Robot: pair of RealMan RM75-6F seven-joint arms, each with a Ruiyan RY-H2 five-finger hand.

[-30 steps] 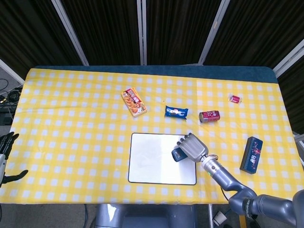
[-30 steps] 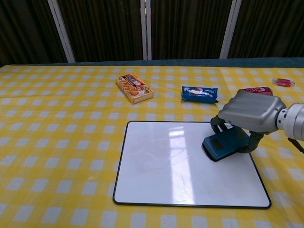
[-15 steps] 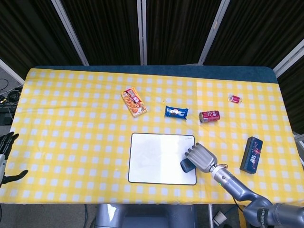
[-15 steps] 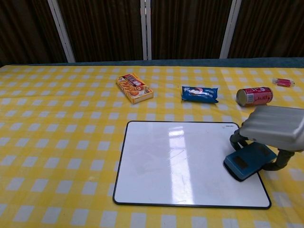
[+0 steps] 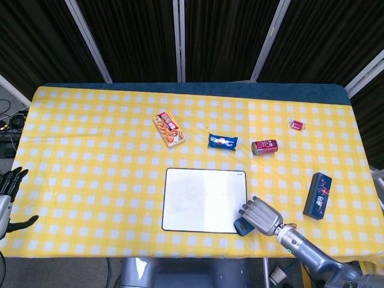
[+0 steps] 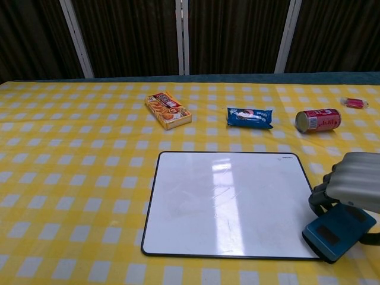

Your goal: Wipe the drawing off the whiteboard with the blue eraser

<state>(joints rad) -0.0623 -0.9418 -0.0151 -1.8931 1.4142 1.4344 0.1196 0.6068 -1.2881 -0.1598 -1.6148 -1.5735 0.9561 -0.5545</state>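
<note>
The whiteboard (image 5: 201, 200) (image 6: 225, 202) lies flat near the table's front edge, with only faint smudges on its white face. My right hand (image 5: 262, 215) (image 6: 354, 180) grips the blue eraser (image 5: 243, 227) (image 6: 337, 230) at the board's front right corner, the eraser half over the frame. My left hand (image 5: 7, 191) is at the far left edge of the head view, off the table, fingers spread and holding nothing.
Behind the board lie an orange snack box (image 5: 170, 128) (image 6: 168, 110), a blue snack packet (image 5: 222, 141) (image 6: 250, 117), a red can (image 5: 264, 147) (image 6: 317, 120) on its side and a small pink item (image 5: 297, 125) (image 6: 355, 103). A dark blue box (image 5: 318, 195) lies at right.
My right hand has dragged the eraser from the board's upper right area toward me, down to its front right corner. The left hand barely moved.
</note>
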